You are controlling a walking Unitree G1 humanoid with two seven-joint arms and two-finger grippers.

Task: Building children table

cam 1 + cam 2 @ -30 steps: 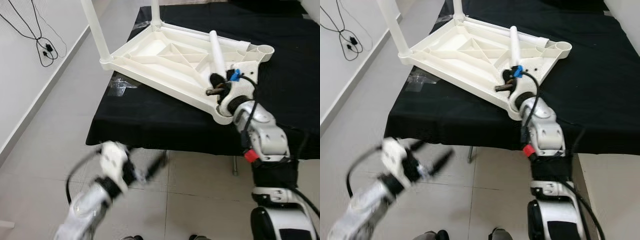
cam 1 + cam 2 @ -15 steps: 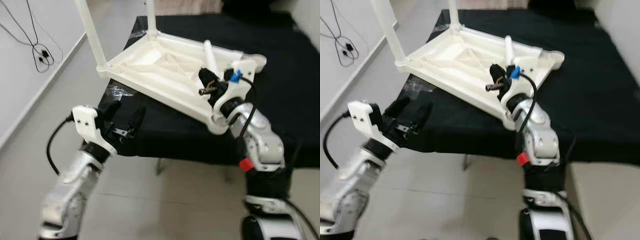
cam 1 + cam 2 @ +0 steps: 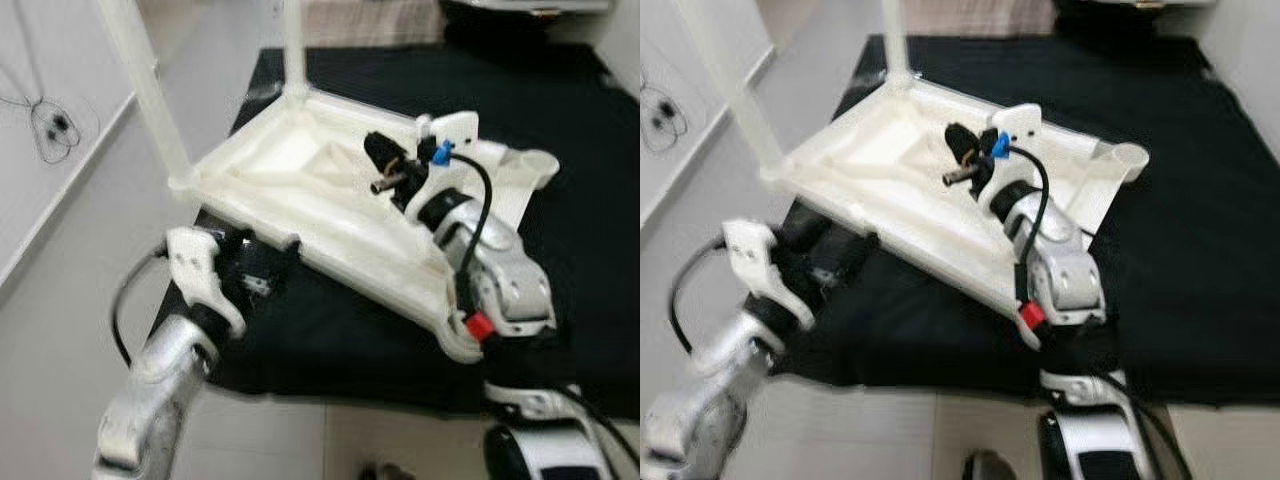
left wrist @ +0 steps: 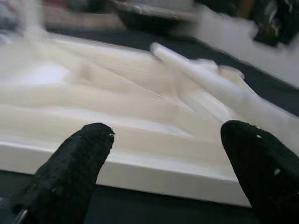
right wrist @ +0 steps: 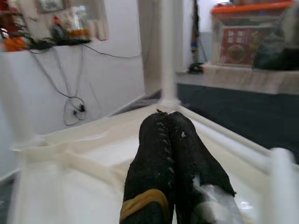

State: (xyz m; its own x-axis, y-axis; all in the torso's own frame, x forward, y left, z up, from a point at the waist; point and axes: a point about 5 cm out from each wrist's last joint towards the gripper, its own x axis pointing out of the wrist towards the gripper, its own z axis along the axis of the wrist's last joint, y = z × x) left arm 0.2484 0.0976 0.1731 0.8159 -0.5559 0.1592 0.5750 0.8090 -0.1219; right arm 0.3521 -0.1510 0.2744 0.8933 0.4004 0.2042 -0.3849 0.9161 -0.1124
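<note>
White plastic children's table (image 3: 330, 205) lies upside down on black-covered worktop (image 3: 560, 130), two legs (image 3: 145, 95) upright at far corners

Left hand (image 3: 262, 268) released, fingers (image 4: 70, 165) spread, just before near table rim

Right hand (image 3: 385, 165) clenched empty, fingers (image 5: 163, 149) pressed together above ribbed underside; loose white leg tube (image 4: 219, 88) lies beyond left hand
</note>
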